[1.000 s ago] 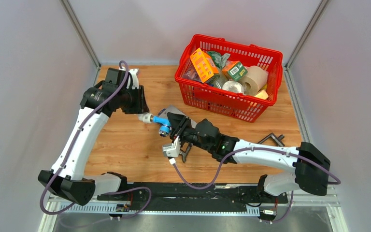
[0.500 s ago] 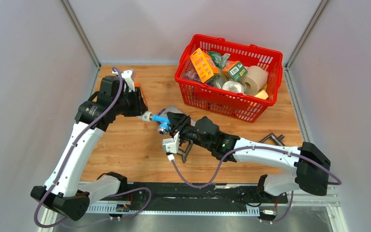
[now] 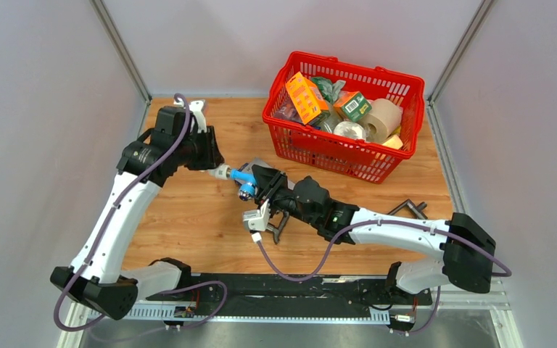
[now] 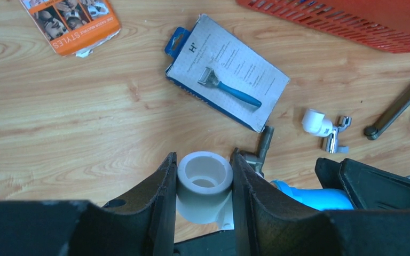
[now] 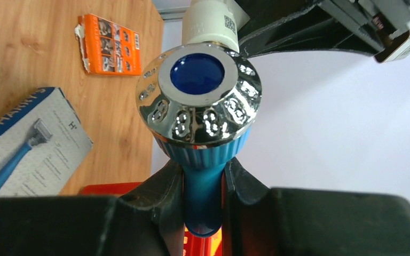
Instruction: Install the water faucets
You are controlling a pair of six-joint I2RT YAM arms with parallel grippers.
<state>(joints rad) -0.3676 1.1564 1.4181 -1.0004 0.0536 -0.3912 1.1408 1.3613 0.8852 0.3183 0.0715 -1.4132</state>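
The light-blue faucet [image 3: 243, 178] hangs above the table's middle, held between both grippers. My left gripper [image 3: 215, 169] is shut on its white end fitting [image 3: 223, 172]. In the left wrist view the fitting [image 4: 204, 184] sits clamped between the fingers, with the blue body [image 4: 309, 197] to the right. My right gripper [image 3: 258, 183] is shut on the blue body. In the right wrist view the body [image 5: 203, 197] is pinched between the jaws, with the chrome cap with a blue centre [image 5: 197, 101] above and the white fitting [image 5: 211, 24] beyond.
A razor pack [image 4: 227, 72], a dark grey tap [image 4: 261, 146] and a chrome tap with a white elbow [image 4: 323, 126] lie below. An orange packet [image 4: 69, 21] lies far left. A red basket [image 3: 272, 109] of goods stands at the back right. Dark metal parts [image 3: 410, 209] lie at the right.
My left arm's wrist and elbow have shifted slightly while it keeps hold of the white fitting. The faucet and my right gripper have stayed almost in place.
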